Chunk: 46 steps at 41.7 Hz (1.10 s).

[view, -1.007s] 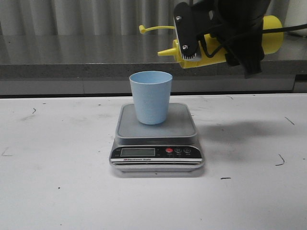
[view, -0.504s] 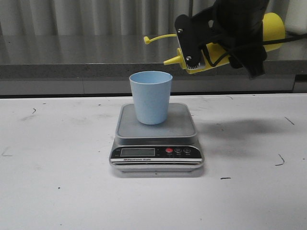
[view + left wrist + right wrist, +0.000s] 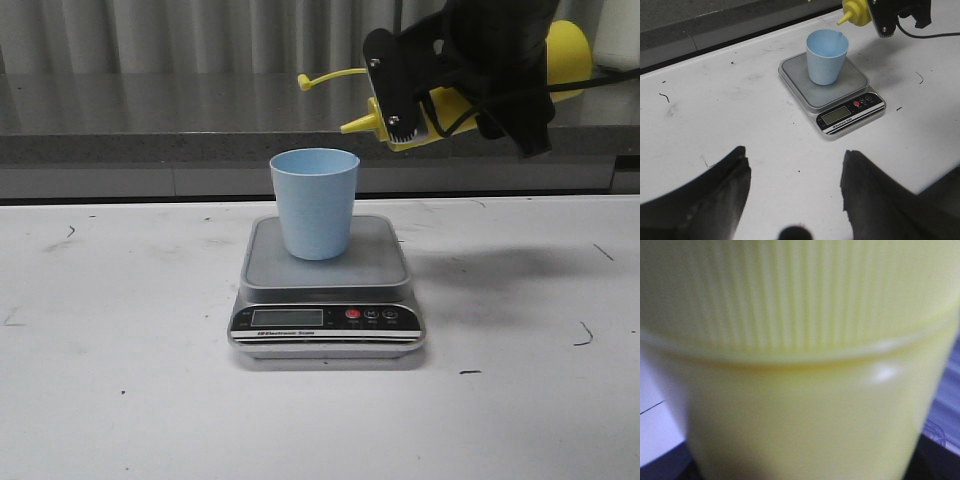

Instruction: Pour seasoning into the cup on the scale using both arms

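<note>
The pale blue cup (image 3: 315, 203) stands upright on the silver scale (image 3: 327, 290) at the table's middle; both also show in the left wrist view, the cup (image 3: 826, 56) on the scale (image 3: 832, 90). My right gripper (image 3: 410, 92) is shut on the yellow seasoning bottle (image 3: 565, 55), holding it almost horizontal above and right of the cup, nozzle tip pointing left, near the cup's rim but above it, cap dangling on its tether. The bottle fills the right wrist view (image 3: 800, 390). My left gripper (image 3: 794, 167) is open and empty, over bare table in front of the scale.
A grey ledge (image 3: 150, 110) and a curtain run along the back of the white table (image 3: 120, 380). Small dark marks dot the tabletop. A black cable hangs from the right arm (image 3: 500, 60).
The right gripper has lowered the bottle's nozzle end a little and shifted slightly right, so the bottle tilts more downward than earlier. Cup, scale and left gripper are unchanged.
</note>
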Each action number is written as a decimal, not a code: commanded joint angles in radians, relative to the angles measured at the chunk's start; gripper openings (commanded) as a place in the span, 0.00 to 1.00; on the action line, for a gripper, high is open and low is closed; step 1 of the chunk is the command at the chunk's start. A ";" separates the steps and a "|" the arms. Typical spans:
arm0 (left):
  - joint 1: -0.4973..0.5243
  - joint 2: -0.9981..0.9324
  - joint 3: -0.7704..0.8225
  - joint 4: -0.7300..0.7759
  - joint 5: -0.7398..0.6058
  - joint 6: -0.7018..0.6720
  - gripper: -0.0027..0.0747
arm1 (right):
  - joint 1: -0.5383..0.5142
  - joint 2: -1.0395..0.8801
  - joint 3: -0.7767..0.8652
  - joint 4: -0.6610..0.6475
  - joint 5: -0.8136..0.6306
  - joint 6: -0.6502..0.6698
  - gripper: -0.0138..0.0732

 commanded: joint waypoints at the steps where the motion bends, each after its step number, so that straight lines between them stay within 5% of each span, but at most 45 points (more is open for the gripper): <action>1: -0.005 0.001 -0.026 -0.004 -0.067 -0.004 0.55 | -0.001 -0.056 -0.038 -0.083 0.012 0.075 0.51; 14: -0.005 0.001 -0.026 -0.004 -0.067 -0.004 0.55 | -0.014 -0.164 -0.035 -0.028 -0.077 0.463 0.51; 30: -0.005 0.001 -0.026 -0.004 -0.067 -0.004 0.55 | -0.255 -0.389 0.008 0.453 -0.313 0.488 0.51; 39: -0.005 0.001 -0.026 -0.004 -0.067 -0.004 0.55 | -0.442 -0.479 0.223 0.716 -0.619 0.492 0.51; 46: -0.005 0.001 -0.026 -0.004 -0.067 -0.004 0.55 | -0.549 -0.486 0.456 0.767 -1.033 0.500 0.51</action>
